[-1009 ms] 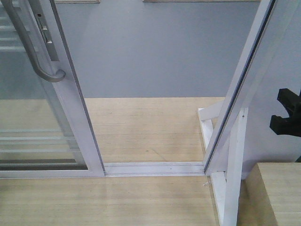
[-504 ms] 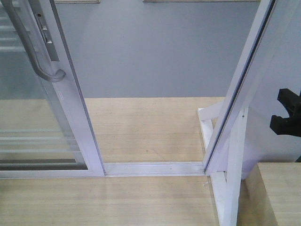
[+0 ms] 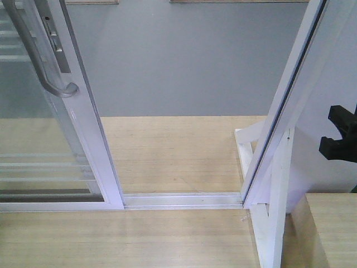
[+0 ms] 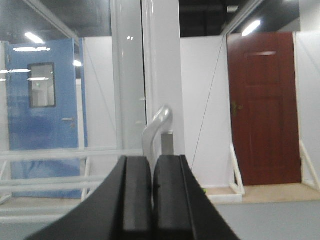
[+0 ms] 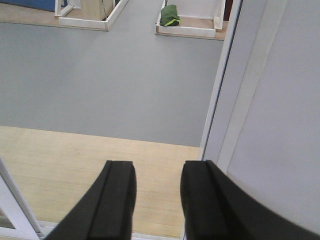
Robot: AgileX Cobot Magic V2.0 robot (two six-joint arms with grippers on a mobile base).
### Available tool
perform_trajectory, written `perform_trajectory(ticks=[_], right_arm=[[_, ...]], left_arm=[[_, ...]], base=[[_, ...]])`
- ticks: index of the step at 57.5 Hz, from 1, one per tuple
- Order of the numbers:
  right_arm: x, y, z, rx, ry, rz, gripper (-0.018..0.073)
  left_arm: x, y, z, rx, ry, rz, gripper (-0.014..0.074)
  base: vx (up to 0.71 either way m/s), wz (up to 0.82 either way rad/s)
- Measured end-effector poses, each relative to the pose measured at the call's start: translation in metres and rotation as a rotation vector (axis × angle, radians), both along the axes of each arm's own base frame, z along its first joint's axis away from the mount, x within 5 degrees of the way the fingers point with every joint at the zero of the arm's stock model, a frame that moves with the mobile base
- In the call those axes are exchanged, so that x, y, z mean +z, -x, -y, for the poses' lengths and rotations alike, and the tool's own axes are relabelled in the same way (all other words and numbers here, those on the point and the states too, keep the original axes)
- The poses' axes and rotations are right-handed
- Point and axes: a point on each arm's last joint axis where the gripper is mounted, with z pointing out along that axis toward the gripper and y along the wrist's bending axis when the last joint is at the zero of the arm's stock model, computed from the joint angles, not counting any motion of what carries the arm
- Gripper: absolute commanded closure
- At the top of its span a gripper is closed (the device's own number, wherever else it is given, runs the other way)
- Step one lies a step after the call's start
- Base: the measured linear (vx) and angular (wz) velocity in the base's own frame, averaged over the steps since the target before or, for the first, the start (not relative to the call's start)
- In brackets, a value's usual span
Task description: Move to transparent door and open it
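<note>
Left gripper: fingers together, only a thin seam between the two black pads, nothing clamped between them. The curved grey pull handle rises directly beyond the fingertips, above the seam; whether it touches them cannot be told from the wrist view.

Right gripper: fingers apart with a clear gap, holding nothing and touching nothing. Pale wood flooring lies below and ahead of them, grey floor further beyond. A white frame post stands just to the right of the right finger.

Transparent door: in the front view it stands at the left, clear glass with thin white horizontal bars in a white frame, its handle mounted on the right-hand stile. Its bottom sits in the white floor track. The doorway between its stile and the white post to the right is open.

A dark green item lies within a low white frame well beyond the right fingers; what it is cannot be told.
</note>
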Motion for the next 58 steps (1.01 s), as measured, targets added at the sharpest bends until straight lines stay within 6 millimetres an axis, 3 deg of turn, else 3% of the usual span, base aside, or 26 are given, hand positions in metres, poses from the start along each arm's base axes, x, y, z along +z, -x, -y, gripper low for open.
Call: perform_trajectory(ticks=[9, 21, 58], right_arm=[[0.000, 0.000, 0.000, -0.001, 0.000, -0.001, 0.0246], [-0.001, 0.000, 0.001, -0.005, 0.003, -0.006, 0.0246], [-0.001, 0.000, 0.001, -0.010, 0.005, -0.011, 0.0246]], left_arm=[[-0.041, -0.010, 0.000, -0.009, 0.009, -0.122, 0.0605], [-0.057, -0.012, 0.000, -0.017, 0.060, -0.273, 0.0603], [-0.061, -0.012, 0.000, -0.016, 0.065, -0.315, 0.0602]], base=[[0.00, 0.00], [0.00, 0.00], [0.00, 0.00]])
